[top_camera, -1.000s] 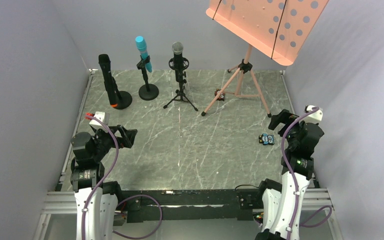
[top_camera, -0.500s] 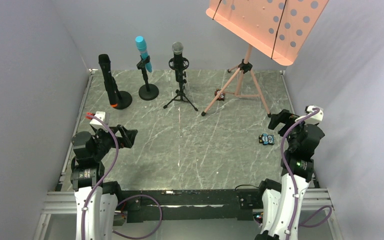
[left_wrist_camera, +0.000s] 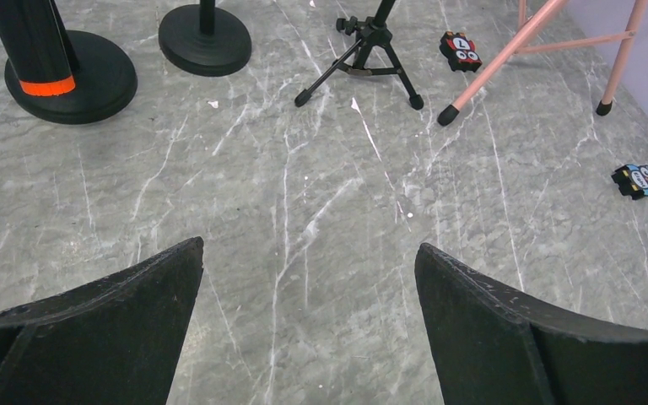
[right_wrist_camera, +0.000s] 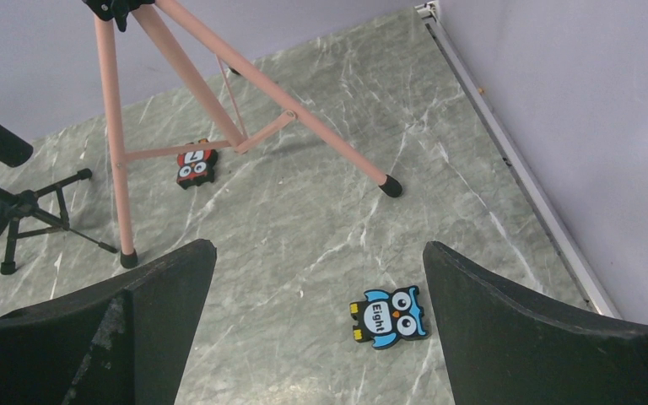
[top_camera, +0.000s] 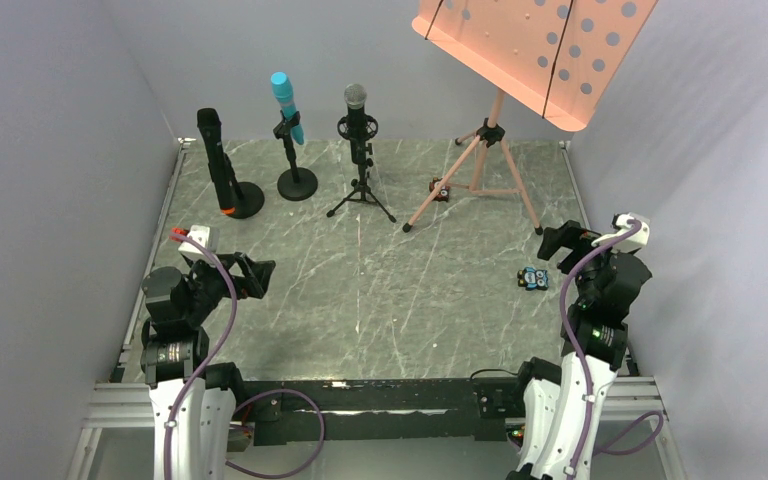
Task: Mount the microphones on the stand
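Now, microphones: cyan microphone (top_camera: 286, 105), orange-ended microphone (top_camera: 216, 160), mesh-headed microphone (top_camera: 357, 110), on stands (top_camera: 297, 183) along the far edge of the tabletop (top_camera: 380, 290).
Left tool (left_wrist_camera: 308, 253): jaws apart, empty, by the left edge.
Right tool (right_wrist_camera: 316, 249): jaws apart, empty, by the right edge.

- The right arm (top_camera: 605, 285) draws slightly back and outward from the pink music stand (top_camera: 535, 55).
- The left arm (top_camera: 175, 295) barely eases back from it too.

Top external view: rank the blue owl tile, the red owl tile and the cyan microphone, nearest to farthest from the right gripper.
From the right gripper:
1. blue owl tile, close by, on the right side.
2. red owl tile, by the pink tripod legs, farther back.
3. cyan microphone, on its stand, back left.
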`<state>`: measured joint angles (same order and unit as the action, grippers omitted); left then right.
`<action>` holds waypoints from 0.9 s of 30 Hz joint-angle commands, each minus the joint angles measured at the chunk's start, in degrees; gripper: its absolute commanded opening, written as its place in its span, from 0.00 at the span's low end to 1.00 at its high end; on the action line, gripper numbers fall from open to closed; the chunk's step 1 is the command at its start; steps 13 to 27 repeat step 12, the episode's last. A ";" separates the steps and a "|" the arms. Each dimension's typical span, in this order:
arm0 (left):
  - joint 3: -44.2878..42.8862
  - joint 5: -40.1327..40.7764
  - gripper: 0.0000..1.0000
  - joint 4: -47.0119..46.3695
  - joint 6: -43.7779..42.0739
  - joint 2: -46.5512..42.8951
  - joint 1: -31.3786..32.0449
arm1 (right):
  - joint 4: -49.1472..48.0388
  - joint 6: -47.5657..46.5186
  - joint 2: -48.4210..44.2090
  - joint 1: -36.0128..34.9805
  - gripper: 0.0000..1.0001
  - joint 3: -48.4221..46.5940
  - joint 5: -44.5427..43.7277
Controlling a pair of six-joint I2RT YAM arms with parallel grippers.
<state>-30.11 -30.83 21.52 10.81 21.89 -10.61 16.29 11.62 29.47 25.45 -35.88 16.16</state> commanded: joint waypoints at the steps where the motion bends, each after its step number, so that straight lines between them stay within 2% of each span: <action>1: -0.59 -1.60 0.99 -0.88 0.61 -0.35 0.15 | -2.36 0.38 0.06 0.55 1.00 -0.62 0.80; 27: -0.57 -2.13 0.99 -0.89 0.77 0.10 0.15 | -2.50 1.17 0.25 1.44 1.00 -0.55 0.79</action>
